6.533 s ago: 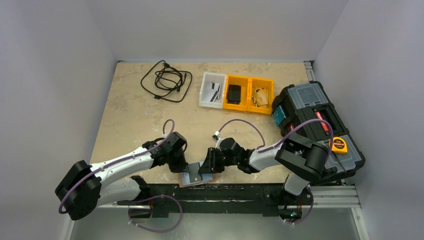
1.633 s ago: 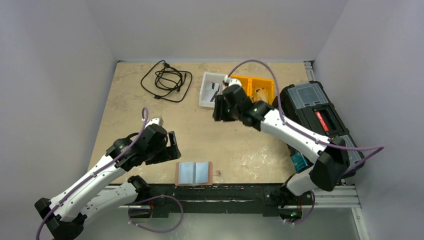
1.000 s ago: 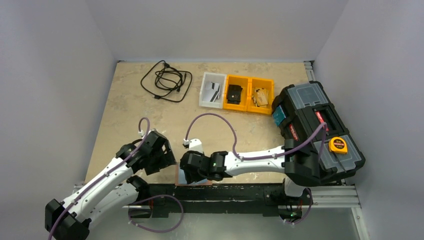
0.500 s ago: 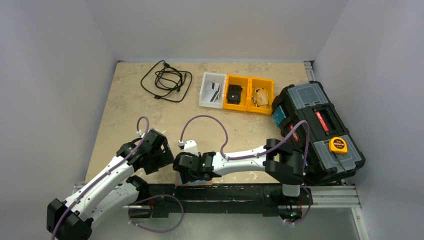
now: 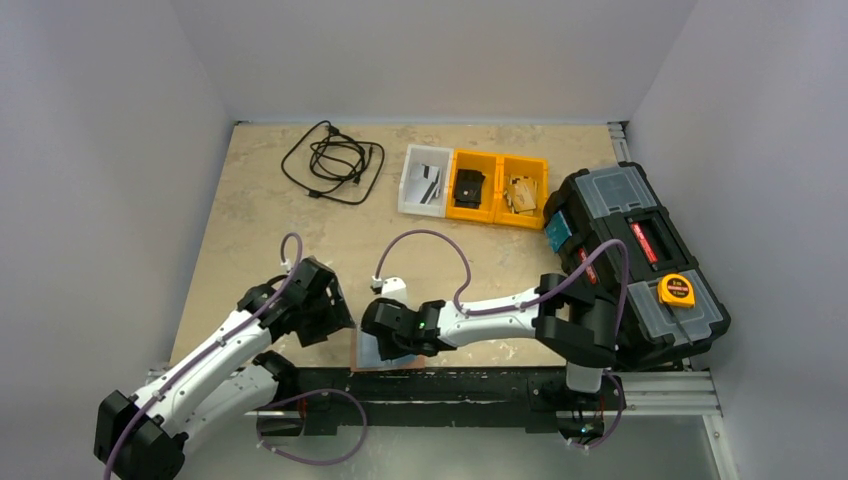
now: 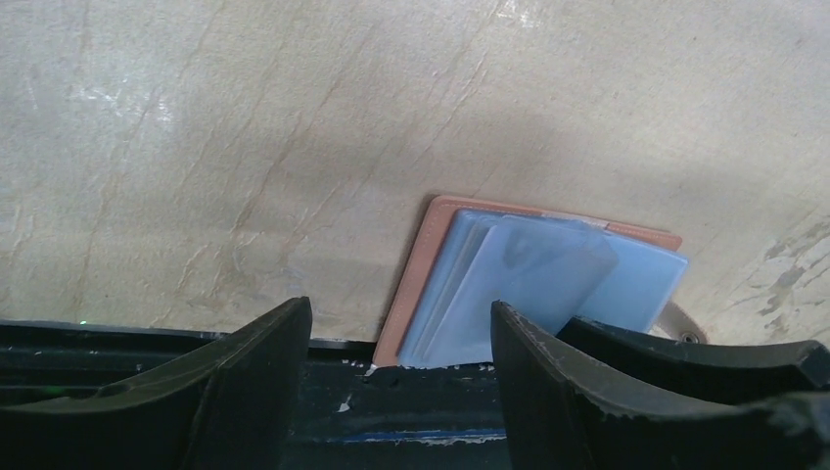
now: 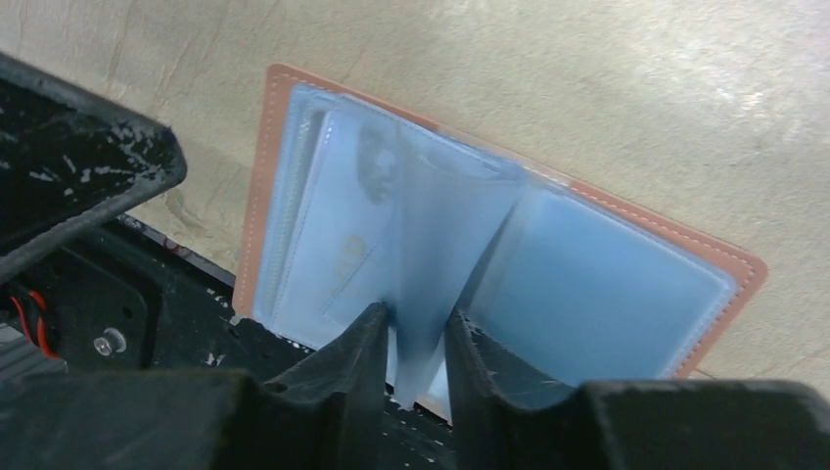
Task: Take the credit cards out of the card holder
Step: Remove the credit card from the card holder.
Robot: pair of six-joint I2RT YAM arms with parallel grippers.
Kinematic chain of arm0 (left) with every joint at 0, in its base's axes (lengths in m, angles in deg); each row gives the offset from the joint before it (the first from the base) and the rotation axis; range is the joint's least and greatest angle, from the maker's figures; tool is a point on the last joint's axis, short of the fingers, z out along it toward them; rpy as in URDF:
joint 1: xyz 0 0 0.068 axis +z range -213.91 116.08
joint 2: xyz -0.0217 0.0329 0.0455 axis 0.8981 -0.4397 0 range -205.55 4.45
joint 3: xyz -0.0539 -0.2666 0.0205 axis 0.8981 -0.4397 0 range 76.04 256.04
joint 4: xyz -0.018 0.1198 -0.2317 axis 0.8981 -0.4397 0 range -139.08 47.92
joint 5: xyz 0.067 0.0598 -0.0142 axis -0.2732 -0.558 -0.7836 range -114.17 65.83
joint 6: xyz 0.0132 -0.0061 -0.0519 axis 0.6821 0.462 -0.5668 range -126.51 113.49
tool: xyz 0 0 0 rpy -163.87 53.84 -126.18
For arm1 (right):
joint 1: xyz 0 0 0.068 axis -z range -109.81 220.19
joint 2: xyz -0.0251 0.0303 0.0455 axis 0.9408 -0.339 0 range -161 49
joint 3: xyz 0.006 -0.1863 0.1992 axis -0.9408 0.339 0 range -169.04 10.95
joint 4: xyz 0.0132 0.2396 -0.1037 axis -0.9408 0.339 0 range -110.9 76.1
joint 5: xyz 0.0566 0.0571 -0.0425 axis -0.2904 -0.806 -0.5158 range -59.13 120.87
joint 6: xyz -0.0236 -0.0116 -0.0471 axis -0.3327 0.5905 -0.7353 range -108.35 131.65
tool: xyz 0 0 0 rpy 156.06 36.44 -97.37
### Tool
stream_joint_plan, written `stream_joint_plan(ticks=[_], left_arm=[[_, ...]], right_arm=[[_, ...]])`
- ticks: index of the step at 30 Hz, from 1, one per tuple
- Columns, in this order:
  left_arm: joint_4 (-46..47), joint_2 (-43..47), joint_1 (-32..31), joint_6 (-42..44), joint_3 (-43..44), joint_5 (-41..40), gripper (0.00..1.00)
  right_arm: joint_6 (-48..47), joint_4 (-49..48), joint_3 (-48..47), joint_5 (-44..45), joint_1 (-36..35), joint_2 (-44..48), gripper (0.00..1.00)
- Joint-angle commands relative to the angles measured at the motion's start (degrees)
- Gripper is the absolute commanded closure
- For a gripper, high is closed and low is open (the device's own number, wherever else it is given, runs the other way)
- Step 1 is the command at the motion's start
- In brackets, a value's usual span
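Observation:
The card holder point(image 5: 422, 356) lies open at the table's near edge, reddish-brown with pale blue plastic sleeves point(image 6: 548, 284). In the right wrist view its rim point(image 7: 726, 284) frames the sleeves, and a credit card's pale outline point(image 7: 343, 240) shows inside a left-hand sleeve. My right gripper point(image 7: 416, 328) is over the holder, its fingers pinching one sleeve page point(image 7: 436, 235) that stands up between them. My left gripper point(image 6: 399, 308) hangs open just left of the holder point(image 6: 431, 255), holding nothing. In the top view the left gripper point(image 5: 330, 315) and right gripper point(image 5: 388, 342) flank the holder.
A black cable point(image 5: 333, 160) lies at the back left. A white tray point(image 5: 424, 182) and yellow trays point(image 5: 497, 187) stand at the back. A black toolbox point(image 5: 630, 250) with a tape measure point(image 5: 679, 290) fills the right side. A black rail point(image 5: 450, 385) runs along the near edge.
My right arm came from the back trays down to the card holder, and its jaws have narrowed onto a sleeve page. The left gripper opened and stayed beside the holder.

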Motion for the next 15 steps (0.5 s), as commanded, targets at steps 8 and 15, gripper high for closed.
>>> stream_joint_plan(ticks=[8,15], left_arm=[[10.2,-3.2,-0.5,3.2,-2.3,10.1,0.54],[12.1,-6.5,-4.9,3.3,-0.1,10.0,0.75]], right_arm=[[-2.4,-11.0,11.6,-4.6,5.3,3.7,0.86],[-3.9,-15.0,14.2,-6.2,7.1,4.9,0.88]])
